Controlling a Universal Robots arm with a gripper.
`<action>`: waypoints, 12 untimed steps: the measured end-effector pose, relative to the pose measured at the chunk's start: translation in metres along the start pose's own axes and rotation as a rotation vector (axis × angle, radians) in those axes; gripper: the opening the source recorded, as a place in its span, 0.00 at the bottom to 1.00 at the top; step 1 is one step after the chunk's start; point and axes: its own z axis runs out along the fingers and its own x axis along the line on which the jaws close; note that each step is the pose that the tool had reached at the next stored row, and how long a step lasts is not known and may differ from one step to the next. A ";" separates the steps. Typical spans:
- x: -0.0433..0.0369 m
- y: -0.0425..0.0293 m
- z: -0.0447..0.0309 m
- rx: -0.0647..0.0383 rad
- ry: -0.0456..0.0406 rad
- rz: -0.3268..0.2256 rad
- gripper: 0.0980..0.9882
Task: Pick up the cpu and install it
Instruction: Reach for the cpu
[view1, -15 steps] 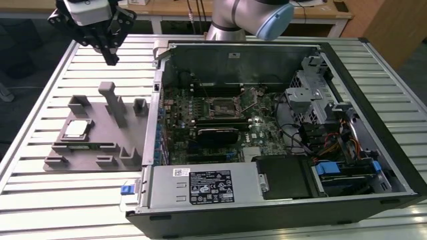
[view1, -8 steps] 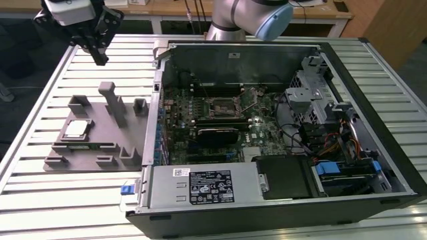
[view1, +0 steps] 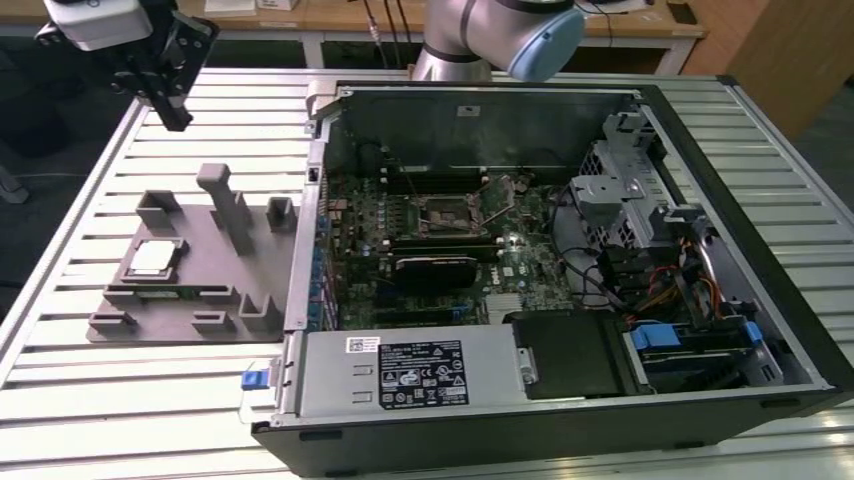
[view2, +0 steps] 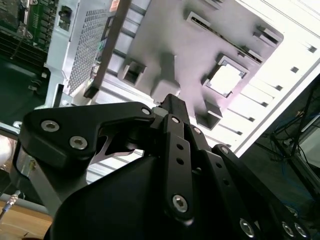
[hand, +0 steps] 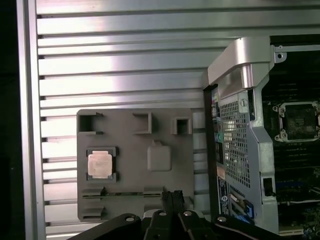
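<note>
Pick not yet begun, I'd say — the gripper (view1: 171, 118) hangs high, closed and empty, well apart from the cpu (view1: 151, 257) seated in the grey fixture (view1: 200, 275) — the grab calls for opening and centring above it.

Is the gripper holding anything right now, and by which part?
Nothing is held. The gripper is empty, fingers together, clear of the grey fixture, where the cpu lies in its pocket.

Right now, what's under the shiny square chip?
The cpu rests in a pocket of the grey fixture, on the slatted table. The pocket's floor is hidden beneath it.
</note>
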 end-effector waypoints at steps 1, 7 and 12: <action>0.0026 -0.0002 -0.0002 0.000 -0.0002 0.000 0.01; 0.0186 -0.0014 -0.0002 0.000 -0.0011 0.000 0.01; 0.0279 -0.0022 0.0034 0.000 -0.0010 0.000 0.01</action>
